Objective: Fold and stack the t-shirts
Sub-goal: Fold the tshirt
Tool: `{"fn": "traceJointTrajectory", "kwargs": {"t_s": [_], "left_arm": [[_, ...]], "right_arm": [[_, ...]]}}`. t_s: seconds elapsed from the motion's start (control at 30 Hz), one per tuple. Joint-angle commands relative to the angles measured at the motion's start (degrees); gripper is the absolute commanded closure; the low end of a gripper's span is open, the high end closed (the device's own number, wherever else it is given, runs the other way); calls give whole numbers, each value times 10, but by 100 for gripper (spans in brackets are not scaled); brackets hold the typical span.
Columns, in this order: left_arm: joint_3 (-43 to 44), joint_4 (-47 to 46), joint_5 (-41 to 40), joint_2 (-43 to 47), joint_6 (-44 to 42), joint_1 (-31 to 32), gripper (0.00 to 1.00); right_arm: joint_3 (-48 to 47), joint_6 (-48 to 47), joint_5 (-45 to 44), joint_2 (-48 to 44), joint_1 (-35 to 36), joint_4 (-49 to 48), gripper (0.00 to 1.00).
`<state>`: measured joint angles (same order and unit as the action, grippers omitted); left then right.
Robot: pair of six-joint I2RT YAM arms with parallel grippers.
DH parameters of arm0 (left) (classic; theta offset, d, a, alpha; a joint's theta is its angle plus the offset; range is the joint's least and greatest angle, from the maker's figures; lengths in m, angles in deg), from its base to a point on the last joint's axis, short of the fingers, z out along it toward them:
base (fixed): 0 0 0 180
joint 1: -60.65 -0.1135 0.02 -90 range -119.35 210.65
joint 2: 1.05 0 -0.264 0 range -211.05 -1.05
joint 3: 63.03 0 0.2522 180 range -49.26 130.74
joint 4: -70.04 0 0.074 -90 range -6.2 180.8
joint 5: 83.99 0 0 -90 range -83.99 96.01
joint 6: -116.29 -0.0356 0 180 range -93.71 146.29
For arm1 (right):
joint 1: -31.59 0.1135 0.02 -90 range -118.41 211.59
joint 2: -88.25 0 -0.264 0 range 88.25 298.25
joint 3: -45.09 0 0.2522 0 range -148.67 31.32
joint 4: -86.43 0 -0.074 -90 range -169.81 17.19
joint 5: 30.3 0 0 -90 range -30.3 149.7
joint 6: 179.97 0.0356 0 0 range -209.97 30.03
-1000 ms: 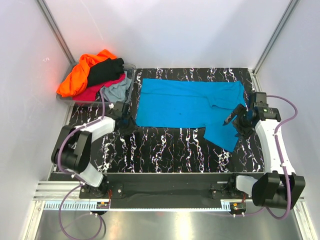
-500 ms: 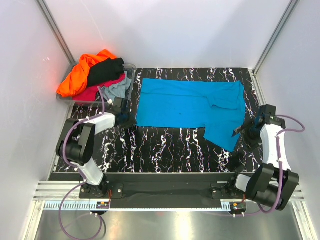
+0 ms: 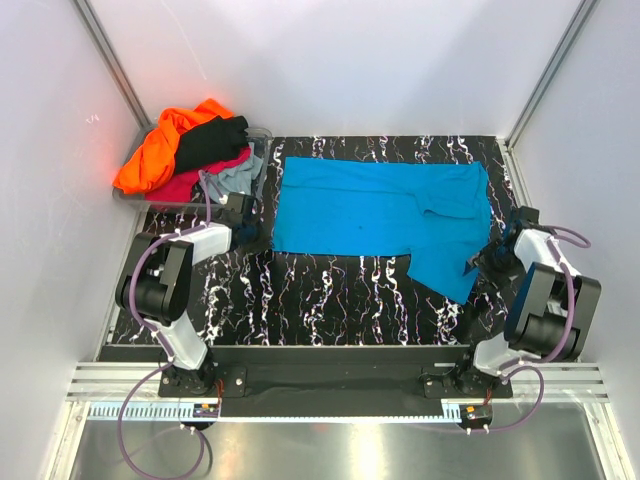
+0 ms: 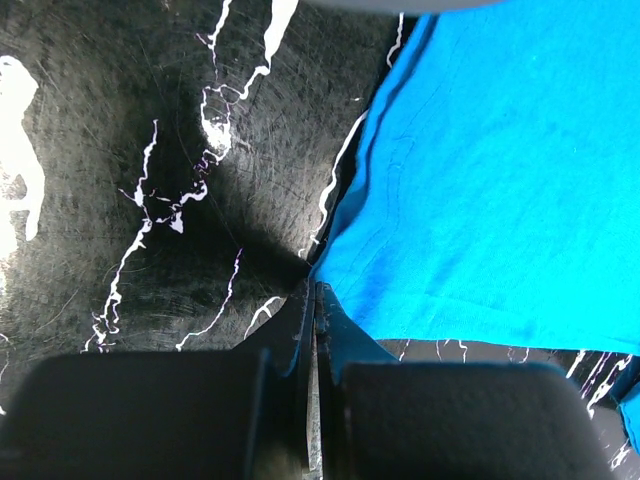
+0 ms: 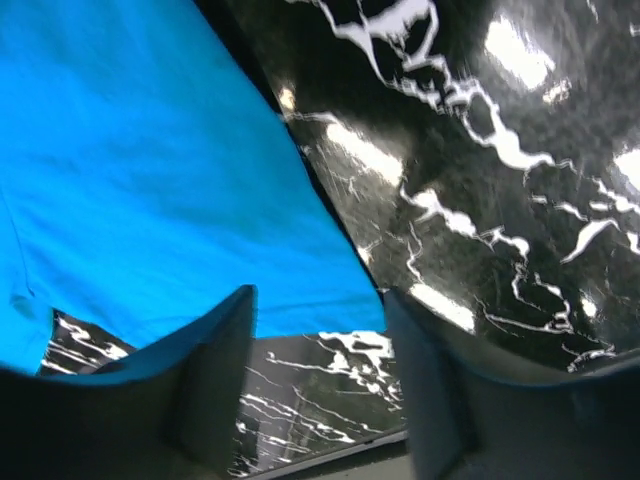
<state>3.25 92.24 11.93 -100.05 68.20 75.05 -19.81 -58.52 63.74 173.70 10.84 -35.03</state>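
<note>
A turquoise t-shirt [image 3: 375,210] lies spread flat on the black marbled table [image 3: 330,300], one part reaching toward the near right. My left gripper [image 3: 260,240] sits at its near left corner. In the left wrist view the jaws [image 4: 315,292] are pressed together, with the corner of the blue cloth [image 4: 480,180] pinched at their tips. My right gripper [image 3: 480,262] is low at the shirt's near right corner. It stands open [image 5: 320,345], and the cloth corner [image 5: 150,180] lies on the table just ahead of the gap between its fingers. Orange [image 3: 160,150], black [image 3: 210,140], crimson [image 3: 195,186] and grey [image 3: 235,180] t-shirts are heaped at the back left.
The heap of shirts fills a clear plastic bin [image 3: 264,133] at the table's back left corner. White walls with metal posts close the cell on three sides. Both arm bases are bolted to a rail at the near edge [image 3: 340,365].
My left gripper has gone from open to shut on the shirt's near left corner. The right gripper has swung down to the near right corner, and its jaws have narrowed a little.
</note>
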Motion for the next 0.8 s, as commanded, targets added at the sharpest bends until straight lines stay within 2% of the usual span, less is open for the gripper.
{"fn": "traceJointTrajectory", "kwargs": {"t_s": [0.0,0.13,0.4,0.43,0.53,0.57,0.6,0.63,0.77], "left_arm": [[10,3,15,14,-12,-2,100],[7,4,19,14,-9,-2,100],[5,9,20,27,-3,-1,100],[7,13,18,29,-4,-2,100],[9,23,16,38,-7,-1,100],[8,26,16,42,-8,-2,100],[6,30,16,51,-9,-1,100],[2,33,16,56,-10,-1,100],[-23,53,20,93,-12,-2,100]], "right_arm": [[-39,-16,-18,23,-3,-42,41],[-45,-14,-14,53,-3,-55,47],[-46,-29,-36,107,-3,-74,50],[-42,-28,-38,111,-3,-76,53],[-36,-24,-38,109,-3,-76,73],[-28,-21,-58,104,-3,-75,81],[-23,-22,-63,90,-3,-72,97],[-19,-23,-67,82,-3,-72,100],[1,-43,-84,38,-3,-25,100]]}}
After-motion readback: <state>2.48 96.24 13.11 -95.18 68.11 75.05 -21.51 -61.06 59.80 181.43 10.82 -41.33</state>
